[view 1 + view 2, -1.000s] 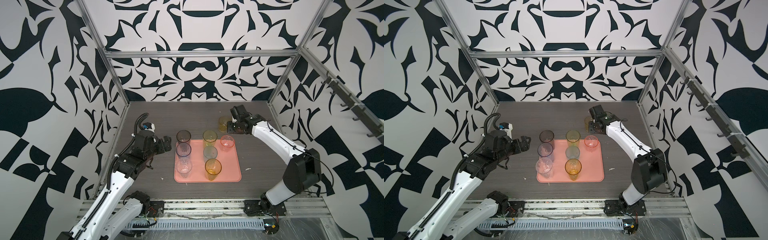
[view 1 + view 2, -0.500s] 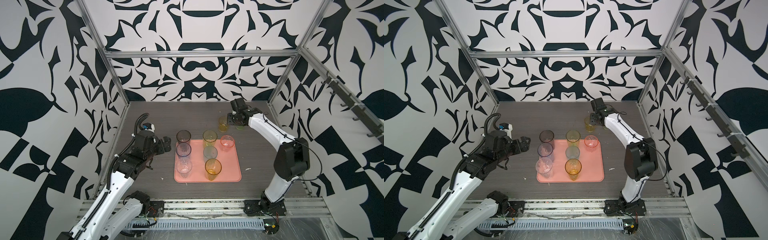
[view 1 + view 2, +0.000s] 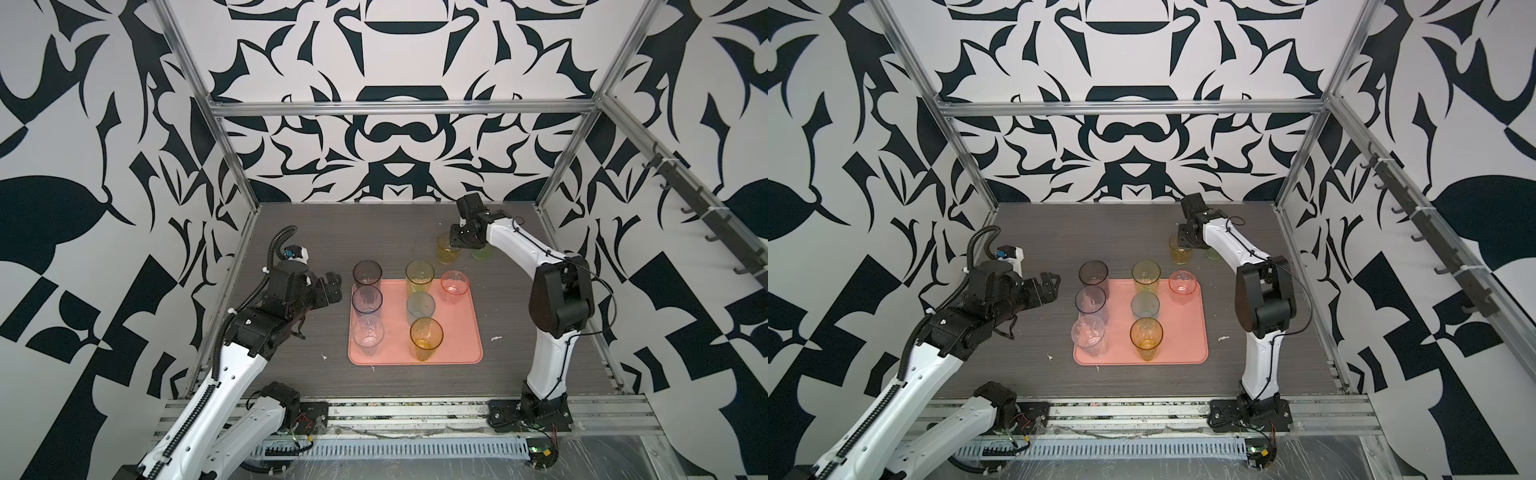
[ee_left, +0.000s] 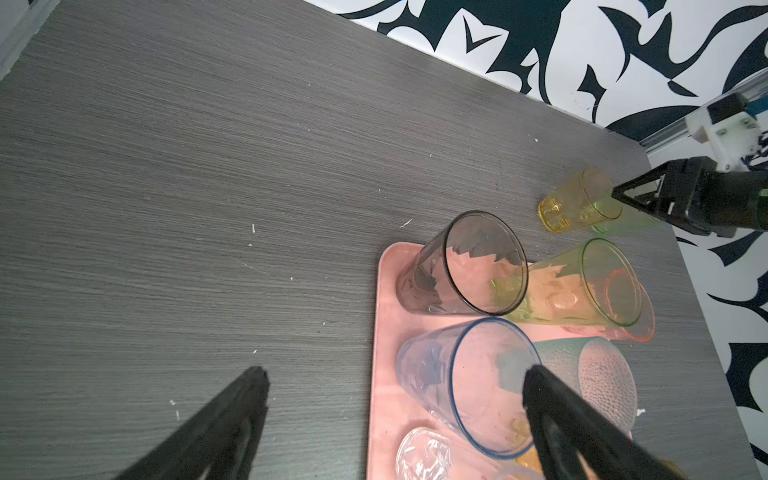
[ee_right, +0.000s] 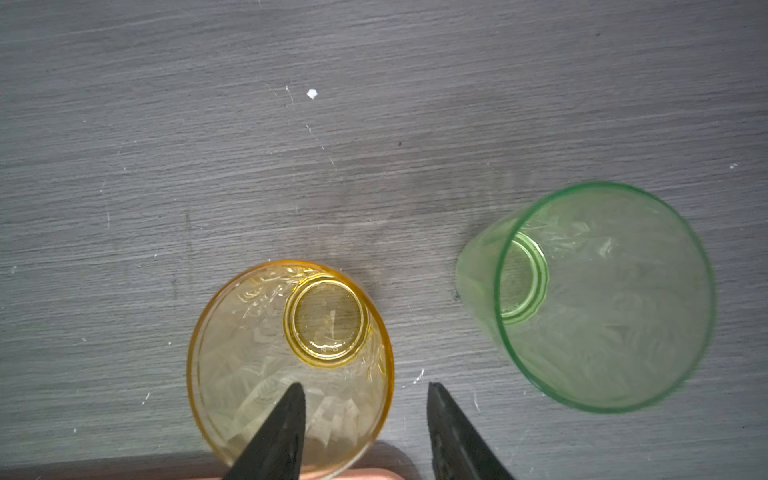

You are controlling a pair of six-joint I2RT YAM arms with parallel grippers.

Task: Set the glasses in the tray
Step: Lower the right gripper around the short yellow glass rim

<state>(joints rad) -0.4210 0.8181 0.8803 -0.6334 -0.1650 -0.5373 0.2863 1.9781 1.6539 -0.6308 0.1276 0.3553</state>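
Observation:
The salmon-pink tray point(image 3: 465, 332) point(image 3: 1187, 332) point(image 4: 384, 332) holds several upright glasses: smoky grey point(image 3: 367, 274), blue point(image 3: 366, 300), clear point(image 3: 367, 334), tall yellow-green point(image 3: 419, 276), teal point(image 3: 420, 306), amber point(image 3: 426, 337) and pink point(image 3: 455, 282). A short yellow glass point(image 3: 445, 251) point(image 5: 266, 353) and a short green glass point(image 3: 482, 252) point(image 5: 602, 299) stand on the table behind the tray. My right gripper point(image 3: 462, 248) point(image 5: 364, 388) hangs open over the yellow glass, its jaws straddling the rim on the side facing the green glass. My left gripper point(image 3: 332, 286) point(image 4: 395, 374) is wide open and empty, left of the tray.
The dark wood-grain table point(image 3: 299, 232) is boxed in by patterned walls and aluminium posts point(image 3: 552, 183). Small white specks point(image 3: 496, 338) lie by the tray. The right arm's elbow point(image 3: 561, 299) stands to the right of the tray.
My right gripper has moved toward the back and down, onto the yellow glass, and its jaws have widened slightly. The right elbow has swung nearer the tray. The left arm has not moved.

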